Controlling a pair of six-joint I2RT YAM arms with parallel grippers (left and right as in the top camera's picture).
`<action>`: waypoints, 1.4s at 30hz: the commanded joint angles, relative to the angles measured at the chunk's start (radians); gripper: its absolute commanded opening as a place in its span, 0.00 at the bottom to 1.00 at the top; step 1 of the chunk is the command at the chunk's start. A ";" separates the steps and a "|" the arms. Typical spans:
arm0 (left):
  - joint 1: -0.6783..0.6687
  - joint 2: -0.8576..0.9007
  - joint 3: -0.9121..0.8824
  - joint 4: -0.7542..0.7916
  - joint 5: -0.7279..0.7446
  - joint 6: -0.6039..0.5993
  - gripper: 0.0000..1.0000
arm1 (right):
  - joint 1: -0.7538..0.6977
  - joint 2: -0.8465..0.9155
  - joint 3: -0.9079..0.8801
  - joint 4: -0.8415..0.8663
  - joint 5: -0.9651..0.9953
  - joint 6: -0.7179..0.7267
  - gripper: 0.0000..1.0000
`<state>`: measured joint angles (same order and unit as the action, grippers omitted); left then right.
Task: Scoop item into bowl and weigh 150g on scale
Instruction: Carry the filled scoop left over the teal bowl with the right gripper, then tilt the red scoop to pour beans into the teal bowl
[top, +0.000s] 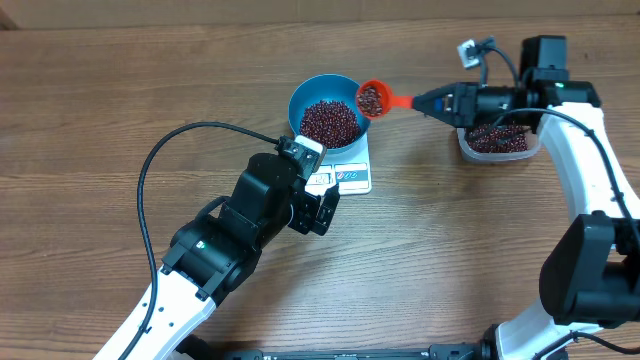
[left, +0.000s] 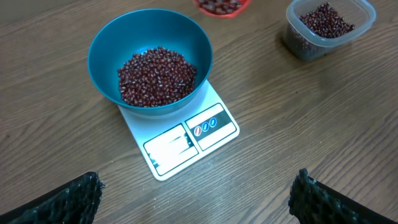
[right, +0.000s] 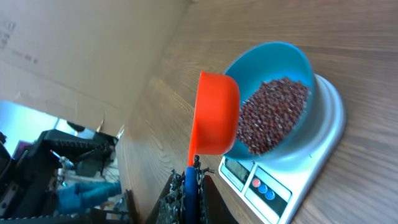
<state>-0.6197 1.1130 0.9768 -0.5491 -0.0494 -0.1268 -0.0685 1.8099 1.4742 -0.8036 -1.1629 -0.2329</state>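
Right gripper (top: 436, 101) is clamping the handle of the orange scoop (top: 371, 98), jaws narrow. The scoop is carrying beans and hanging at the right rim of the blue bowl (top: 297, 104). The bowl is sitting on the white scale (top: 352, 177), with a heap of red-brown beans (top: 330, 122) inside. More beans are lying in the clear tub (top: 497, 146) under the right arm. Left gripper (left: 196, 200) is hovering near the scale's display edge, jaws wide, holding nothing.
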 joint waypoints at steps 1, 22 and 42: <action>0.004 -0.002 -0.006 0.005 -0.009 0.015 1.00 | 0.035 0.007 0.018 0.032 0.011 0.005 0.04; 0.004 -0.002 -0.006 0.005 -0.009 0.015 0.99 | 0.198 0.007 0.018 0.160 0.393 -0.103 0.04; 0.004 -0.002 -0.006 0.009 -0.009 0.014 0.99 | 0.198 0.007 0.018 0.159 0.403 -0.222 0.04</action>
<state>-0.6197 1.1130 0.9768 -0.5453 -0.0494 -0.1268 0.1307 1.8099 1.4742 -0.6502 -0.7551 -0.4343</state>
